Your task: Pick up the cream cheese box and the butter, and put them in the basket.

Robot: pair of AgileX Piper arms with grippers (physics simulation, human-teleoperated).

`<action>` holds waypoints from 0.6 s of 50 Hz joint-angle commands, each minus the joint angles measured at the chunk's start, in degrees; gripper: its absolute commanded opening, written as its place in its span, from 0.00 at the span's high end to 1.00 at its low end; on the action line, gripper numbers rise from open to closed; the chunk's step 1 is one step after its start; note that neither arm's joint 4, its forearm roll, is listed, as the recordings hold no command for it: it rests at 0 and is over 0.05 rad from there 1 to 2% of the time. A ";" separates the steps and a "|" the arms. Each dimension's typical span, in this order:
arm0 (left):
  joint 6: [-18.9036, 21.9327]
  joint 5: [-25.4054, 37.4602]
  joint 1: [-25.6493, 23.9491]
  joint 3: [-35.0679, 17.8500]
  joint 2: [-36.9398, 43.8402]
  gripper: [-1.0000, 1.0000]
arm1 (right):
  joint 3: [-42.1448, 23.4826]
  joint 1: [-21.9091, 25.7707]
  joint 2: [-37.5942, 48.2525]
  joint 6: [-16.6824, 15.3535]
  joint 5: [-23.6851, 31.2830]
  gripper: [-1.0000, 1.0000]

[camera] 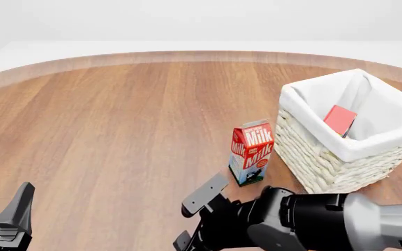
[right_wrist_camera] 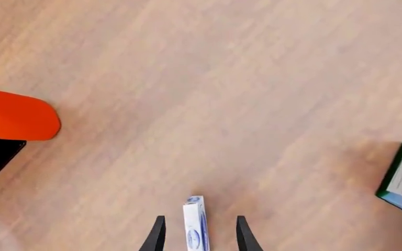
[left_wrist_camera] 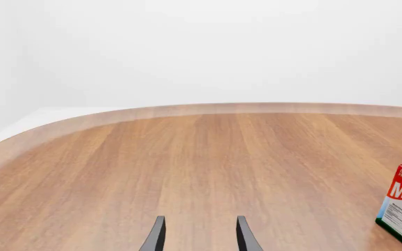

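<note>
On wood table (camera: 117,120): milk carton (camera: 251,153), basket (camera: 341,151); white backdrop.

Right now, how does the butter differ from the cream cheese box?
The butter is red and already lies inside the basket, leaning on the cloth lining; the cream cheese box is white with blue marking and sits on the table. The cream cheese box lies between the open fingers of the right gripper; no gripper is near the butter. Both are small cartons.
</note>
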 commanded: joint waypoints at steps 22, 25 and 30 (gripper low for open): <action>0.00 0.00 0.00 0.00 0.00 0.00 | 1.25 1.03 3.19 1.54 -3.48 0.00; 0.00 0.00 0.00 0.00 0.00 0.00 | 1.50 1.13 3.42 1.69 -3.85 0.00; 0.00 0.00 0.00 0.00 0.00 0.00 | 1.66 1.38 3.71 2.04 -4.33 0.00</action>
